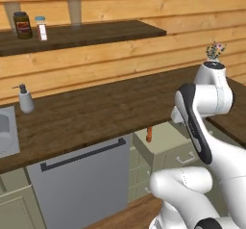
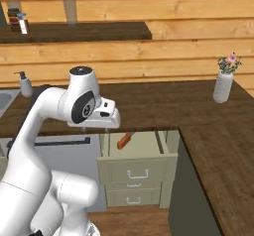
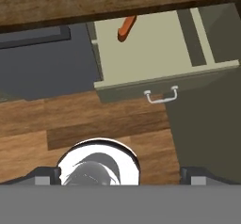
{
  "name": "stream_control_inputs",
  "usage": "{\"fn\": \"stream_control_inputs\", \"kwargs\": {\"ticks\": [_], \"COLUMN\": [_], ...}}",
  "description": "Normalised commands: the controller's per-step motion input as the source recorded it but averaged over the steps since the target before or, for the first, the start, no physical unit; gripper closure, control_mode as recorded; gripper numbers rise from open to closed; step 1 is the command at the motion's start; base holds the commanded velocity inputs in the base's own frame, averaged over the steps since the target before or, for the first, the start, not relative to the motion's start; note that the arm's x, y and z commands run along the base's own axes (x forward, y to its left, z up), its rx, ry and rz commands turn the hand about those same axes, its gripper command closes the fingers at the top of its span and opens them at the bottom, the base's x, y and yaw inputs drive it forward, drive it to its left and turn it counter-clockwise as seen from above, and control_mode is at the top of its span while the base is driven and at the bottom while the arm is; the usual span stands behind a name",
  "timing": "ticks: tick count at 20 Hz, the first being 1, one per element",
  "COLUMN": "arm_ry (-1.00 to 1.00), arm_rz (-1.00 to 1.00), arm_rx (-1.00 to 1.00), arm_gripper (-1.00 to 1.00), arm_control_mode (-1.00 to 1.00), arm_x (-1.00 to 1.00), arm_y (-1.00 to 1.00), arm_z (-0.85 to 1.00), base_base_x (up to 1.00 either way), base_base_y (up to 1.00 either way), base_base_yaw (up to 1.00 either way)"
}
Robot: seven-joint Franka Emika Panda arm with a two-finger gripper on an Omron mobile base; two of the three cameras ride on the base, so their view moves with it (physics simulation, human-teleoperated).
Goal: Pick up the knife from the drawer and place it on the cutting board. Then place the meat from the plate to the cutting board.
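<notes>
looking at the left base view: the white arm fills the right side of the frame, bent over the counter edge
drawer (image 1: 166, 136): pulled out below the counter (image 1: 96, 112), right of centre, partly behind the arm
knife (image 1: 149, 134): its orange-red handle pokes out from under the counter lip, at the back of the drawer; blade hidden
dishwasher (image 1: 81, 180): grey front with a dark bar handle, lower centre, left of the drawer
soap bottle (image 1: 25, 99): at the left on the counter, just beside the sink (image 1: 7, 136)
shelf (image 1: 77, 33): upper left, with two jars at its left end
vase (image 1: 215, 59): behind the arm, upper right

right base view
drawer (image 2: 139, 153): open at centre, a pale box with handled fronts below it
knife (image 2: 124, 141): lies tilted inside the drawer, left of its middle, handle showing
gripper: the hand sits just above the drawer's left edge; from here i cannot tell how the fingers stand
vase (image 2: 223, 86): at the right on the counter

hand view
gripper (image 3: 120, 175): the two dark tips sit far apart at the bottom corners, nothing between them
knife (image 3: 126, 28): top centre, in the drawer's back left part, reaching under the counter edge
drawer (image 3: 155, 44): upper half of the frame, its handle (image 3: 161, 96) facing the camera
</notes>
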Motion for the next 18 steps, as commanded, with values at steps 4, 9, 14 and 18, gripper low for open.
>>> {"fn": "stream_control_inputs", "kwargs": {"ticks": [4, 9, 14, 18], "arm_ry": [0.00, 0.08, 0.17, 0.12], "arm_rz": [0.00, 0.02, 0.10, 0.10], "arm_rx": [0.00, 0.00, 0.01, 0.07], "arm_gripper": [-1.00, -1.00, -1.00, -1.00], "arm_control_mode": [-1.00, -1.00, -1.00, -1.00], "arm_x": [0.15, 0.90, 1.00, 1.00], "arm_y": [-0.06, -0.40, -0.42, -0.42], "arm_z": [-0.20, -0.35, -0.61, -0.96], "base_base_x": [0.00, 0.00, 0.00, 0.00], "base_base_y": [0.00, 0.00, 0.00, 0.00], "base_base_yaw": [0.00, 0.00, 0.00, 0.00]}}
